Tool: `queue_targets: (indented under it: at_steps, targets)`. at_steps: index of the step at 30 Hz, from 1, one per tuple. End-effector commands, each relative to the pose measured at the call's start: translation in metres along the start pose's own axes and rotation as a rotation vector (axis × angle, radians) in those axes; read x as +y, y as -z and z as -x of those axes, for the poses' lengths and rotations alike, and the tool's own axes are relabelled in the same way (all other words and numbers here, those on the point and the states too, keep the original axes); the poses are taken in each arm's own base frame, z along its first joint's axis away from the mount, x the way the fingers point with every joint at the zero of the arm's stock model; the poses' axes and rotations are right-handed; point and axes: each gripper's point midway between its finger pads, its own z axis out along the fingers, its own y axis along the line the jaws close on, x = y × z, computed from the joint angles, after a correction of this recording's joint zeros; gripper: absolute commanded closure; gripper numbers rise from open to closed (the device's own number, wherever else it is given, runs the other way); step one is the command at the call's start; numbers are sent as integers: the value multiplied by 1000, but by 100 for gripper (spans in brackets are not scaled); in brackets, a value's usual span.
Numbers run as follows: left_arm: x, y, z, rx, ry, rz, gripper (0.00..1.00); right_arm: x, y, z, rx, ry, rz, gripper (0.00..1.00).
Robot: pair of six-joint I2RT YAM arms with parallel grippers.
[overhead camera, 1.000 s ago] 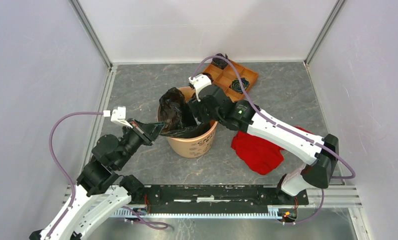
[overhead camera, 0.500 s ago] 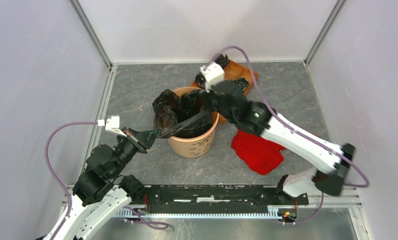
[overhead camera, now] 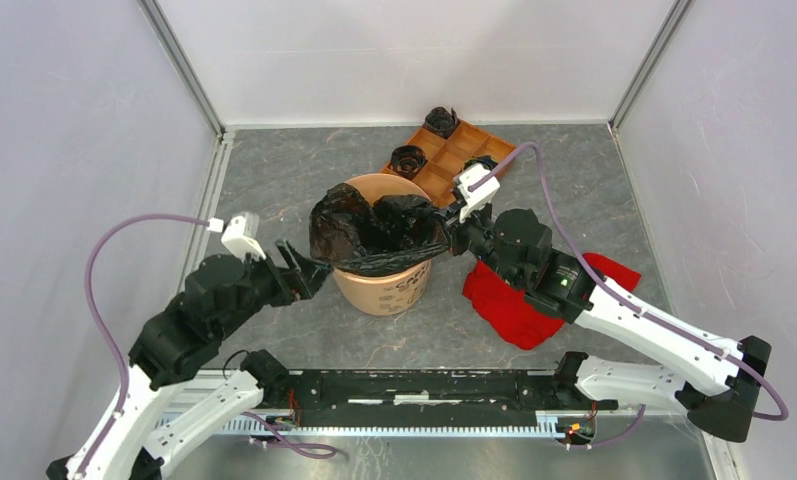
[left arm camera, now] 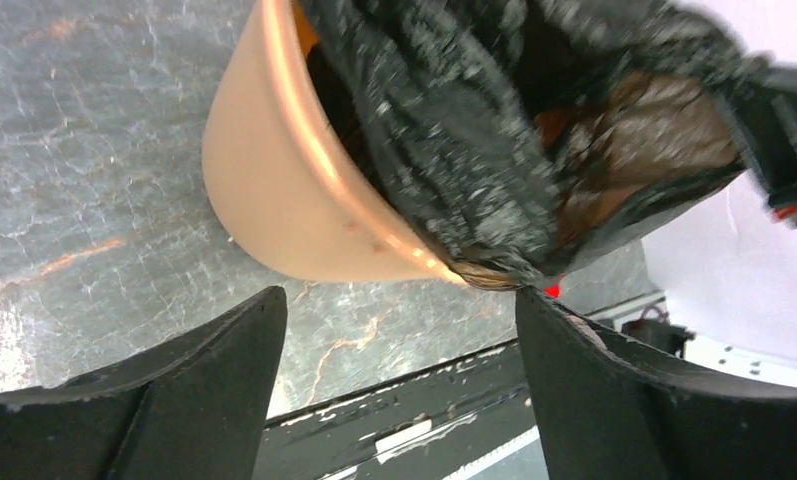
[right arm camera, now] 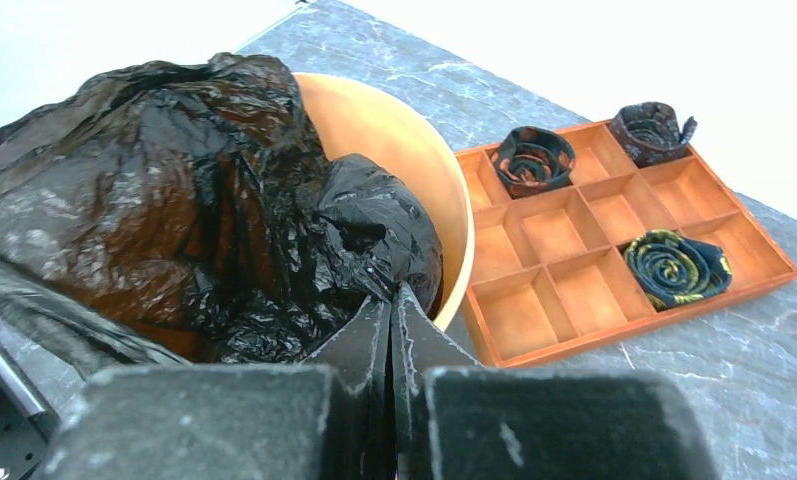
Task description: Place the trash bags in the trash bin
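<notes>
The bags point(overhead camera: 374, 230) sit bunched in the bin point(overhead camera: 384, 290), a glossy black mass heaped above the rim and draped over its near edge. The bin stands upright mid-bench point(overhead camera: 274, 190). The right end effector point(overhead camera: 446, 235) is at the bin's right rim, fingers pressed together; a fold of film seems to be pinched at the tips, though the wrist view leaves that unclear. The left end effector point(overhead camera: 312, 275) is just left of the bin, fingers spread wide with nothing between them, apart from the film. A compartment tray point(overhead camera: 452, 165) with three dark rolls lies behind the bin, and a red cloth point(overhead camera: 514, 300) lies on the bench to its right.
</notes>
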Motion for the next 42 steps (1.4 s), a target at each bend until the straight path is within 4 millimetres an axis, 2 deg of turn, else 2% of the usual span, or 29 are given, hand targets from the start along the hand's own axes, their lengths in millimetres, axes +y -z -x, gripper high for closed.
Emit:
queue_targets:
  at_steps: [1, 5, 10, 13, 17, 21, 23, 24, 25, 26, 27, 30, 32, 33, 35, 37, 39, 40, 42]
  targets:
    - [-25, 13, 54, -96, -21, 30, 8, 13, 2, 18, -71, -20, 75, 99]
    - [-21, 9, 76, -128, -19, 146, 1, 12, 5, 19, -75, -22, 78, 99]
    - [-11, -12, 91, -122, -100, 294, 0, 12, 11, 24, -90, -27, 88, 99]
    - [-11, -29, 90, -89, -157, 321, 7, 10, 14, 24, -97, -29, 84, 99]
    - [9, -38, 84, -75, -218, 411, 13, 10, 15, 24, -98, -26, 85, 99]
    - [14, -37, 80, -74, -225, 416, 28, 11, 15, 23, -90, -14, 92, 99]
    - [8, -39, 76, -64, -221, 372, 49, 10, 16, 23, -90, -14, 90, 99]
    - [3, -41, 72, -52, -214, 333, 65, 10, 17, 24, -92, -16, 89, 99]
    - [0, -43, 69, -46, -205, 312, 74, 9, 17, 24, -94, -19, 87, 99]
    - [-1, -44, 66, -42, -194, 298, 86, 9, 18, 24, -96, -22, 86, 96]
    - [-2, -45, 63, -40, -176, 287, 96, 9, 18, 23, -91, -27, 82, 89]
    - [-5, -44, 53, -56, -124, 215, 98, 7, 19, 15, -51, -48, 66, 67]
    - [-9, -39, 51, -85, -84, 165, 98, 4, 21, 7, -5, -92, 41, 47]
    - [-10, -36, 50, -96, -66, 145, 98, 0, 23, 2, 24, -136, 9, 34]
    - [-12, -31, 49, -116, -32, 107, 98, -6, 25, -7, 77, -202, -47, 17]
    - [-11, -28, 46, -129, -2, 86, 98, -2, 25, -14, 122, -231, -46, 12]
    - [-12, -25, 45, -149, 24, 57, 98, 6, 24, -17, 143, -251, -11, 11]
    - [-12, -25, 44, -155, 35, 46, 98, 9, 24, -19, 150, -257, 0, 14]
    - [-14, -25, 41, -158, 50, 23, 98, 14, 24, -22, 160, -264, 29, 31]
